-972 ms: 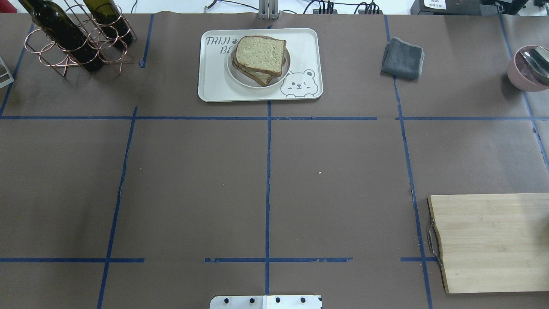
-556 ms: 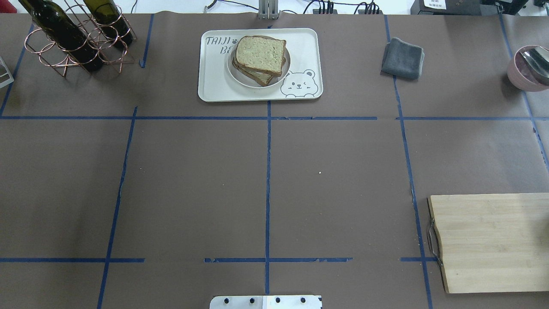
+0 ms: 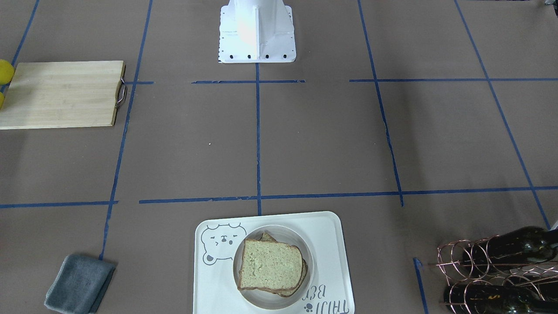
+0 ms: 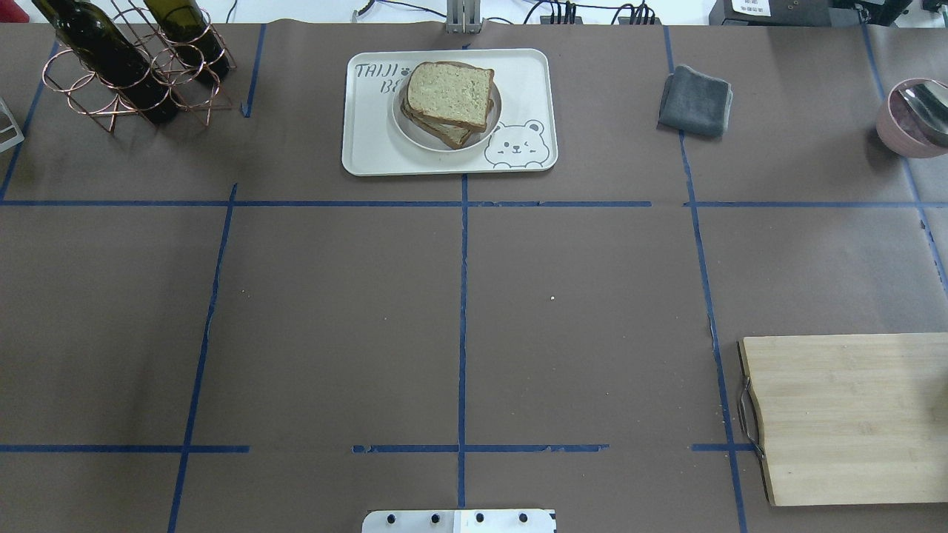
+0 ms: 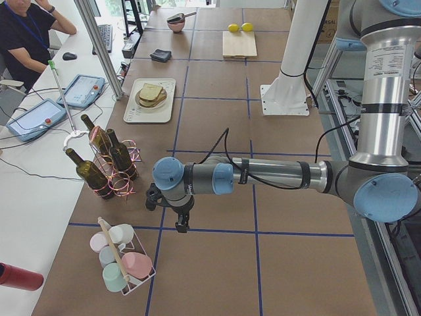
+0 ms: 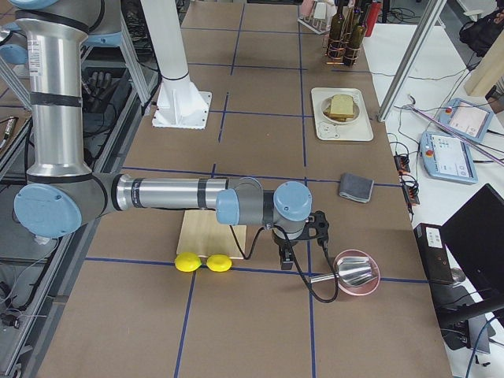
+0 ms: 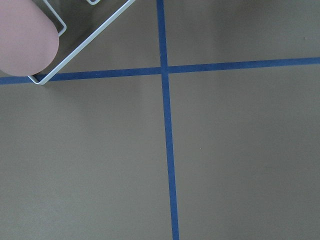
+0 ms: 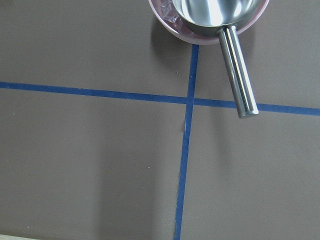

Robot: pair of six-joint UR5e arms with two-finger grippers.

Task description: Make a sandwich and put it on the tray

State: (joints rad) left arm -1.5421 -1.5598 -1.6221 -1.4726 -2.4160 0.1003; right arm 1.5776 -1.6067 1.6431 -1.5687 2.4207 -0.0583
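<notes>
While both arms stretch low over the brown bench, I see the cream bear tray between the two end effectors, well apart from each. On it, a round white plate holds the stacked sandwich. Both the left end effector and the right end effector are open.

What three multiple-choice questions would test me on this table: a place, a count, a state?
1. The tan two-slice bread sandwich sits: A on a wooden board; B on the small round white plate in the cream bear-face tray; C on bare table.
2. Round yellow lemons: A one; B two; C four.
3. The grey fabric cloth is: A folded; B spread flat; C rolled.
Answers: B, plate rim rings the bread; B, a pair lies side by side; A, it forms a thick compact square.
</notes>
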